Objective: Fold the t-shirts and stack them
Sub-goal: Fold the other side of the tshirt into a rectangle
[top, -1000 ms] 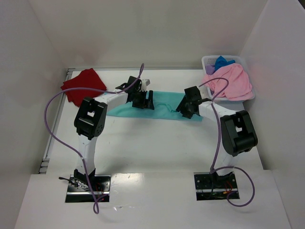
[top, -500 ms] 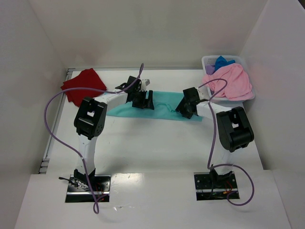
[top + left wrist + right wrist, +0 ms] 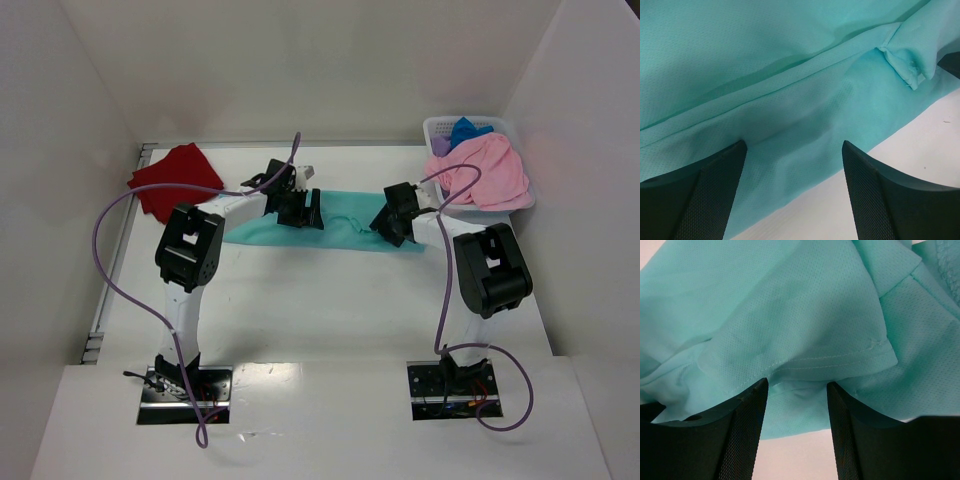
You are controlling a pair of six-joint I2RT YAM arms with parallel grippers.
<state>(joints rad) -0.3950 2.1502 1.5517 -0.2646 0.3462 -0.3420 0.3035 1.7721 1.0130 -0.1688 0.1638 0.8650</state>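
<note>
Now: teal t-shirt [image 3: 345, 228] lies mid-table, long axis left to right. At its left half the left gripper [image 3: 793, 146] hovers, jaws wide; at the right end the right gripper [image 3: 797, 383], jaws apart, straddles a hem.

Both arms reach forward, left gripper [image 3: 792, 150] wide, right gripper [image 3: 797, 386] narrower (both parted).
</note>
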